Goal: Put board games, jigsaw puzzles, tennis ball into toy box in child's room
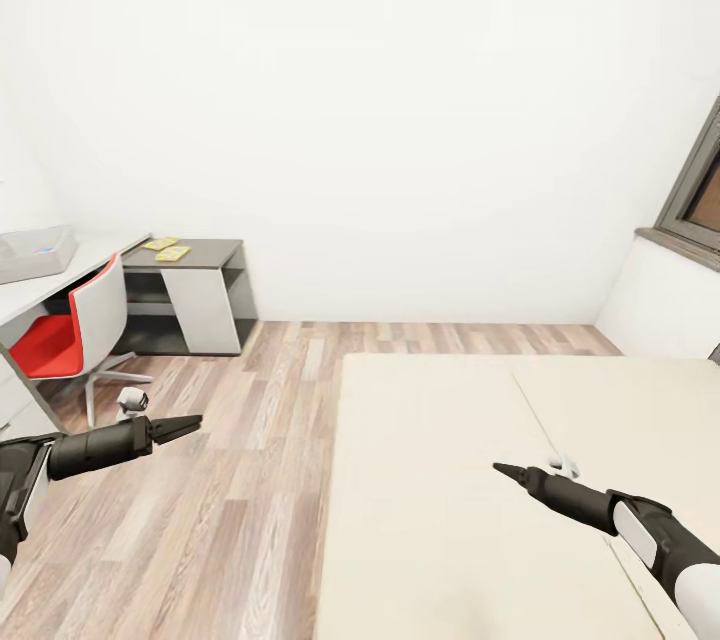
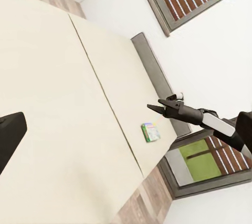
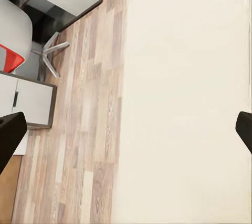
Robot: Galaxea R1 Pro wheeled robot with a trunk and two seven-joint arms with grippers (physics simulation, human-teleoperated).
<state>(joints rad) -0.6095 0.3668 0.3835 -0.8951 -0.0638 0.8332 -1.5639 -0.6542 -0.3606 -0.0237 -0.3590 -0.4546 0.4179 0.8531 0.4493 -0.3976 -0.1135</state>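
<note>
The toy box (image 1: 35, 253) stands on the light grey table (image 1: 60, 282) at the far left, and something blue shows inside it. Two jigsaw puzzles (image 1: 160, 243) (image 1: 174, 253) lie flat on the table's lower dark section. One small colourful board game (image 2: 151, 131) lies on the bed (image 2: 63, 77) near its grey headboard (image 2: 155, 71). My left gripper (image 1: 195, 420) hangs open over the wood floor, holding nothing. My right gripper (image 1: 498, 467) (image 2: 149, 107) hovers open above the bed (image 1: 470, 500), its fingers (image 3: 10, 140) spread wide and empty. The tennis ball is out of view.
A red and white swivel chair (image 1: 75, 330) stands at the table. Wood-plank floor (image 1: 230, 480) runs between the table and the bed. A grey-framed window (image 1: 700, 190) sits at the right over a grey-brown ledge (image 1: 660, 300).
</note>
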